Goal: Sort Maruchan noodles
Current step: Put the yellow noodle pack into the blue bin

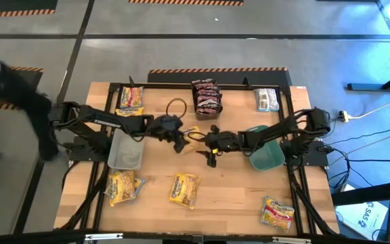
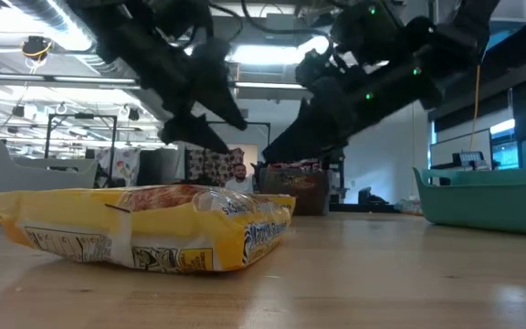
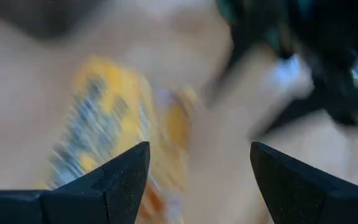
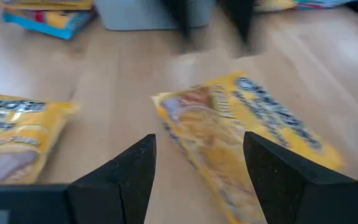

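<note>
A yellow noodle packet [image 1: 192, 134] lies flat on the table's middle, between my two grippers. My left gripper [image 1: 179, 144] comes from the left, open, and hovers over this packet [image 3: 104, 149]. My right gripper [image 1: 212, 150] comes from the right, also open. Its fingers stand on either side of the same packet [image 4: 247, 137]; I see no touch. Other yellow packets lie at the near side [image 1: 124, 186], [image 1: 183, 190], [image 1: 277, 212]. Dark red packets [image 1: 206, 97] are stacked at the far edge, with a silver-white one [image 1: 267, 99] beside them.
A clear grey bin [image 1: 126, 150] stands under the left arm, and a dark green dish [image 1: 266, 156] under the right arm. One yellow-and-blue packet [image 1: 131, 100] lies at the far left. In the low view a yellow packet [image 2: 144, 228] fills the foreground.
</note>
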Tool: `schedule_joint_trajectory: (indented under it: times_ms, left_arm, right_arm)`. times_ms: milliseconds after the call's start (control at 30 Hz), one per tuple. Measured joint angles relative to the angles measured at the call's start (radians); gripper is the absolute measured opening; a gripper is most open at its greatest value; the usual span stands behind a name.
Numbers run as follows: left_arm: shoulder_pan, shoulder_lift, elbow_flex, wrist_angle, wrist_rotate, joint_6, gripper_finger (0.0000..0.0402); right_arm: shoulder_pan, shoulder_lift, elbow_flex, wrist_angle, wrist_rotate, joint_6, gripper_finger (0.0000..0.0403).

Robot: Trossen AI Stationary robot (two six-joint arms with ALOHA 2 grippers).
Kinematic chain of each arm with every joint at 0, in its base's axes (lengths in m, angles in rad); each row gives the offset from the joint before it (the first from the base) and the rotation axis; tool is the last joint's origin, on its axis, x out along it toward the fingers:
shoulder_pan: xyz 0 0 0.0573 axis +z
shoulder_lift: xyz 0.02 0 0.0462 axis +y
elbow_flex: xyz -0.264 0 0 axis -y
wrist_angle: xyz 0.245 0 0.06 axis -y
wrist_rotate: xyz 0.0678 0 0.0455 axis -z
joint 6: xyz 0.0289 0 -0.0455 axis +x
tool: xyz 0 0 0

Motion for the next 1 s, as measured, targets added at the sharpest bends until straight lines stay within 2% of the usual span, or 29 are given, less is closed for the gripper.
schedule_joint_trajectory:
  times_ms: [67, 133, 200, 333, 533, 667, 900, 1000]
  left_arm:
    - [0.06, 0.002, 0.001, -0.011, -0.008, 0.045, 0.0273]
    - [0.125, 0.02, 0.002, -0.004, 0.033, 0.088, 0.0273]
    - [0.172, 0.055, 0.003, -0.026, 0.056, 0.131, 0.0273]
    - [0.225, 0.124, 0.0, -0.055, 0.088, 0.162, 0.0273]
    - [0.231, 0.216, 0.001, -0.04, 0.184, 0.162, 0.0273]
    - [0.232, 0.227, 0.003, -0.031, 0.215, 0.16, 0.0273]
    - [0.231, 0.23, 0.001, 0.015, 0.414, 0.129, 0.0273]
    - [0.229, 0.23, 0.001, 0.023, 0.449, 0.098, 0.0273]
  right_arm:
    - [-0.001, 0.049, 0.002, 0.071, -0.001, -0.003, 0.0225]
    - [-0.001, 0.086, 0.0, 0.089, 0.035, -0.004, 0.0225]
    - [-0.001, 0.108, 0.0, 0.094, 0.09, -0.014, 0.0225]
    - [-0.001, 0.113, 0.0, 0.074, 0.104, -0.029, 0.0225]
    - [-0.001, 0.114, 0.0, 0.054, 0.105, -0.055, 0.0225]
    - [-0.001, 0.132, 0.0, 0.047, 0.106, -0.056, 0.0225]
    - [-0.001, 0.162, 0.002, 0.069, 0.111, -0.067, 0.0225]
    - [-0.001, 0.162, 0.002, 0.067, 0.114, -0.081, 0.0225]
